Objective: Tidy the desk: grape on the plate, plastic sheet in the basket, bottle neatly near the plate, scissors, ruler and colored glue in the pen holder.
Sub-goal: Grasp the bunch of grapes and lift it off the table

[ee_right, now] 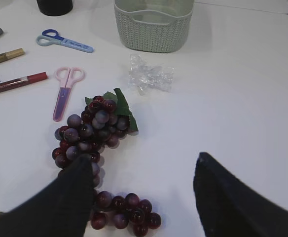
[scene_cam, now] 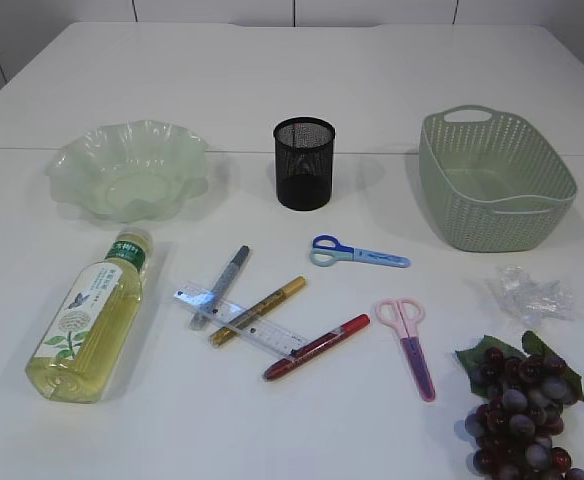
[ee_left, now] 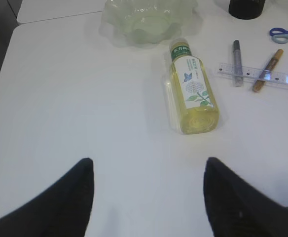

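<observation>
A: Grapes [ee_right: 92, 129] are lying at the desk's front right corner, well apart from the plate [scene_cam: 127, 168]. Is anything holding them?

B: No. The right gripper [ee_right: 144, 197] is hovering over them, jaws spread and empty; the left gripper [ee_left: 149, 197] is likewise spread, near the bottle [ee_left: 191, 89].

A: I'm suggesting gripping the bunch near the leaves, where the stem likely is, so nothing is dangling or dropping.
</observation>
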Controlling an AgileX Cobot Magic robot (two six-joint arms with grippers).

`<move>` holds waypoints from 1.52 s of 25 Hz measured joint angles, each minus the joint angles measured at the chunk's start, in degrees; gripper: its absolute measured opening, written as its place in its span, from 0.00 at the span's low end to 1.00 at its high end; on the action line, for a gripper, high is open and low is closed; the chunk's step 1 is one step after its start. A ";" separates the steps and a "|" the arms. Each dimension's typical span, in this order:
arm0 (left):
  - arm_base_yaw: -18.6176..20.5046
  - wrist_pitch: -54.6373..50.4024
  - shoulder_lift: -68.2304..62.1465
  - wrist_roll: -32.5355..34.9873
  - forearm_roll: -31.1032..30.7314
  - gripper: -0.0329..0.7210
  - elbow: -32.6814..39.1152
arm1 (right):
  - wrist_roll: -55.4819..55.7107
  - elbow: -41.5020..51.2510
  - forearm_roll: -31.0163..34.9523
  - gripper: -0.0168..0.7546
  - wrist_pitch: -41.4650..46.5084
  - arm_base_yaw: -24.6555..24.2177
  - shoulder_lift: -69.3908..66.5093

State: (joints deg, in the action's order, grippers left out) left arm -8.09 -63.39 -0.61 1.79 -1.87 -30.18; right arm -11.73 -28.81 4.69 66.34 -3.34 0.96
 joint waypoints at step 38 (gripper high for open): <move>0.00 0.00 0.00 0.00 0.12 0.69 0.00 | 2.13 -1.03 4.45 0.67 2.21 0.00 -1.99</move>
State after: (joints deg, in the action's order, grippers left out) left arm -8.09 -63.39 -0.61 1.79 -1.75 -30.18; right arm -9.60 -29.83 9.14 68.56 -3.34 -1.03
